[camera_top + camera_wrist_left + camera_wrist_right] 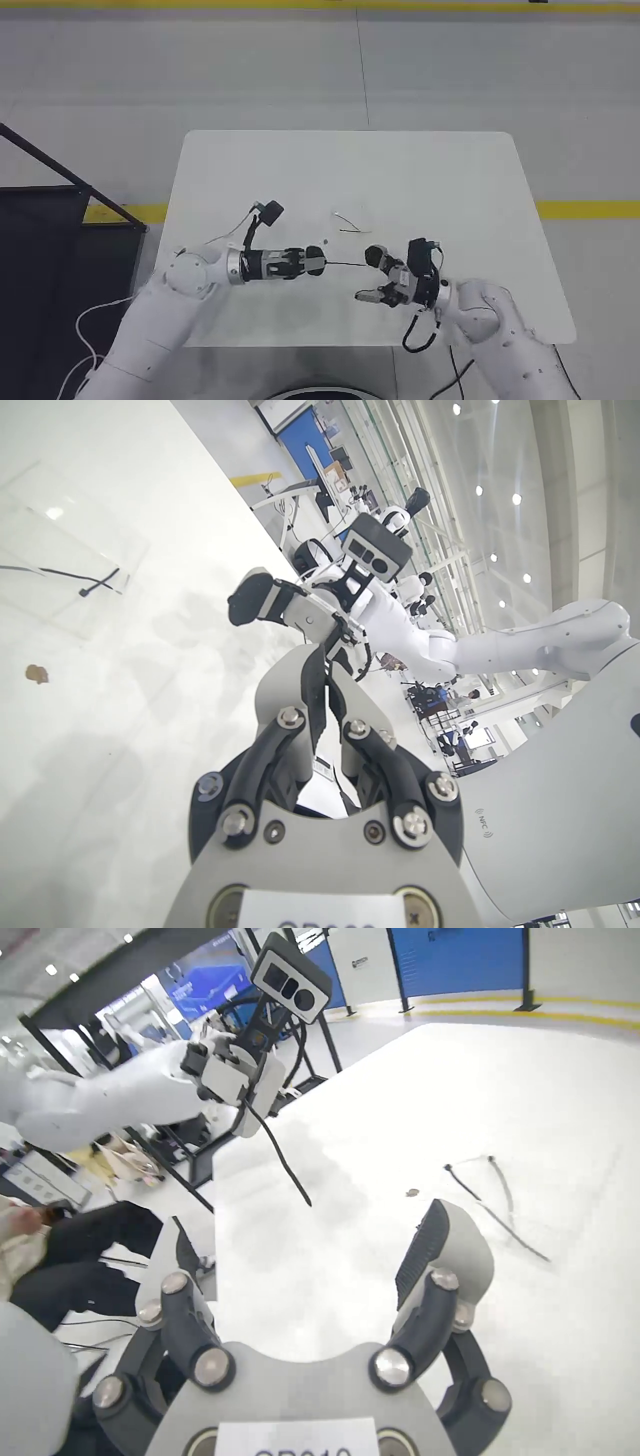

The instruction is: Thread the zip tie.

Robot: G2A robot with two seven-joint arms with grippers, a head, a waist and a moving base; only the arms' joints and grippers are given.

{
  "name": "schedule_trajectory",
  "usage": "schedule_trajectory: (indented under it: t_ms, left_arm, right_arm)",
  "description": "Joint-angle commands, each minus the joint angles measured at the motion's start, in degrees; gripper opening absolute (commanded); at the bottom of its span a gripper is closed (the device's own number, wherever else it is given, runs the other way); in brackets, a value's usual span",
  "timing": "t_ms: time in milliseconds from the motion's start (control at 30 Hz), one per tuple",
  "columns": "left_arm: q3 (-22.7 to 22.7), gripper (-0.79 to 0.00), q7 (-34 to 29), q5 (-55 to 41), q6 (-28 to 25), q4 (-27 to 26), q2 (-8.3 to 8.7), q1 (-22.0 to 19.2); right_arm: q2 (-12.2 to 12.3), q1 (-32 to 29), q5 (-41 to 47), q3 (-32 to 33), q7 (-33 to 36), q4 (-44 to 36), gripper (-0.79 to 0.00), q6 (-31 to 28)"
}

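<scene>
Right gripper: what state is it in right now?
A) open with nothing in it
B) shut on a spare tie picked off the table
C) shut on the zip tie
A: on the right gripper the jaws stand wide apart with nothing between them; the zip tie is clamped in the left gripper, its free end pointing toward the right one.

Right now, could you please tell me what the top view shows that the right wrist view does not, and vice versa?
Top view, not the wrist: the table's whole outline and the right forearm. Right wrist, not the top: the ribbed pad of one right finger. Both: the left gripper shut on the zip tie, whose tail points toward the open right gripper, and spare zip ties lying beyond.
</scene>
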Motion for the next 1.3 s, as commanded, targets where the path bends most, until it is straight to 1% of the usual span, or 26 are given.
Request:
schedule_trajectory:
  t_ms: [0, 33, 400, 633, 667, 700, 733, 767, 800, 867, 900, 1000, 1033, 1133, 1267]
  left_arm:
    - [-0.10, -0.785, -0.01, -0.19, -0.11, -0.05, 0.11, 0.07]
    - [-0.11, -0.785, -0.01, -0.19, -0.17, -0.07, 0.16, 0.11]
    - [-0.17, -0.785, 0.18, -0.12, 0.09, -0.04, 0.24, 0.16]
    - [-0.40, -0.785, 3.90, 2.43, 1.40, -2.15, 0.41, 1.49]
    - [-0.42, -0.785, 4.18, 2.57, 1.47, -2.29, 0.45, 1.60]
    - [-0.41, -0.785, 4.32, 2.69, 1.49, -2.36, 0.48, 1.67]
    - [-0.40, -0.785, 4.38, 2.88, 1.59, -2.39, 0.52, 1.70]
    - [-0.38, -0.785, 4.47, 2.94, 1.63, -2.42, 0.55, 1.72]
    - [-0.37, -0.785, 4.55, 3.08, 1.67, -2.41, 0.59, 1.72]
    - [-0.36, -0.785, 4.87, 3.49, 1.75, -2.38, 0.65, 1.70]
    - [-0.31, -0.785, 5.00, 3.58, 1.74, -2.39, 0.67, 1.72]
    - [-0.21, -0.785, 5.28, 3.95, 1.74, -2.40, 0.74, 1.70]
    - [-0.19, -0.785, 5.40, 4.01, 1.81, -2.38, 0.77, 1.70]
    - [-0.07, -0.785, 5.60, 4.09, 1.85, -2.43, 0.84, 1.69]
    - [0.20, -0.785, 5.77, 4.24, 1.82, -2.40, 0.92, 1.62]
  right_arm:
    - [0.94, 3.60, 16.81, -3.05, 10.56, 2.20, 0.000, 0.00]
    - [1.28, 4.68, 20.87, -3.52, 13.61, 3.17, 0.000, 0.00]
    - [1.28, 4.68, 20.87, -3.52, 13.61, 3.17, 0.000, 0.00]
    - [1.22, 4.40, 20.91, -4.45, 13.40, 2.13, 0.000, 2.28]
    - [1.23, 4.55, 21.20, -4.59, 13.60, 2.17, -0.108, 2.45]
    - [1.23, 4.67, 21.49, -4.71, 13.76, 2.26, -0.135, 2.74]
    - [1.23, 4.74, 21.80, -4.83, 13.86, 2.31, -0.142, 2.86]
    - [1.24, 4.82, 22.14, -4.88, 13.90, 2.39, -0.172, 2.95]
    - [1.26, 4.86, 22.53, -4.89, 13.89, 2.51, -0.243, 3.02]
    - [1.32, 4.95, 23.36, -4.85, 14.05, 2.76, -0.286, 2.97]
    - [1.36, 4.98, 23.67, -4.85, 14.20, 2.88, -0.382, 2.95]
    - [1.44, 5.15, 24.85, -5.05, 14.85, 3.09, -0.440, 2.71]
    - [1.47, 5.24, 25.12, -5.09, 15.09, 3.19, -0.474, 2.72]
    - [1.54, 5.45, 25.69, -5.23, 15.57, 3.30, -0.520, 2.77]
    - [1.61, 5.66, 26.16, -5.36, 15.94, 3.43, -0.560, 2.90]
